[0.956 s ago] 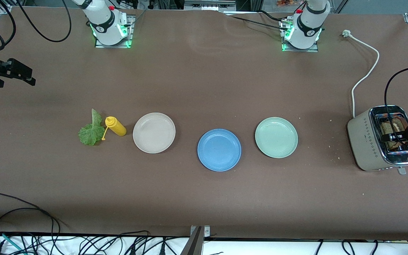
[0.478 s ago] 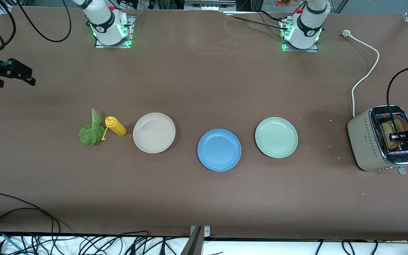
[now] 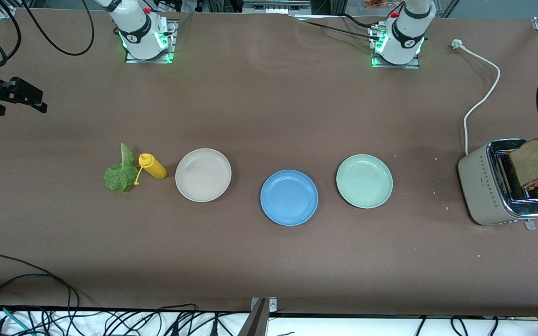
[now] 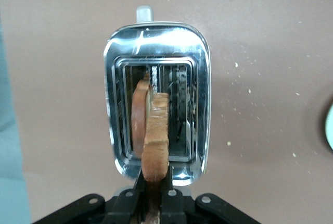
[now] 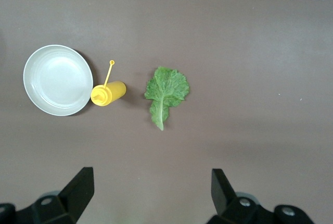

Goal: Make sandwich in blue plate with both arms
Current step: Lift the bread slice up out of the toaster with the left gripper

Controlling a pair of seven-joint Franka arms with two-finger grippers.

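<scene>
Right gripper [image 5: 148,195]: you see it at the right arm's end of the table, hanging over bare brown tabletop with its black fingers [image 5: 78,185] spread wide and nothing between them; this arm waits.
Lettuce: your ruffled green lettuce leaf [image 3: 120,175] lies flat on the table, its long axis running from the stem tip, farther from the front camera, down to the broad frill nearer to it.
Bottle: the small yellow squeeze bottle [image 3: 152,166] stands upright just beside the leaf, its nozzle end pointing up and its opened cap clear of the leaf's edge.
Beige plate: the round beige plate [image 3: 203,175] sits next to the bottle's base.
Blue plate: your round medium-blue plate [image 3: 289,197] sits mid-table, slightly nearer to the front camera than its two neighbours, with no food on it.
Green plate: the round pale green plate [image 3: 364,181] lies toward the left arm's end.
Toaster: the cream and chrome two-slot toaster [image 3: 481,184] stands at the left arm's end, its white cord [image 3: 483,98] trailing away from the front camera; a second slice [image 4: 138,117] stands in the slot.
Bread: you have a square brown wholegrain bread slice [image 3: 529,163] held on edge over the toaster, tilted, its flat face toward the front camera.
Left gripper [image 4: 153,193]: it is clamped on that slice's edge.
</scene>
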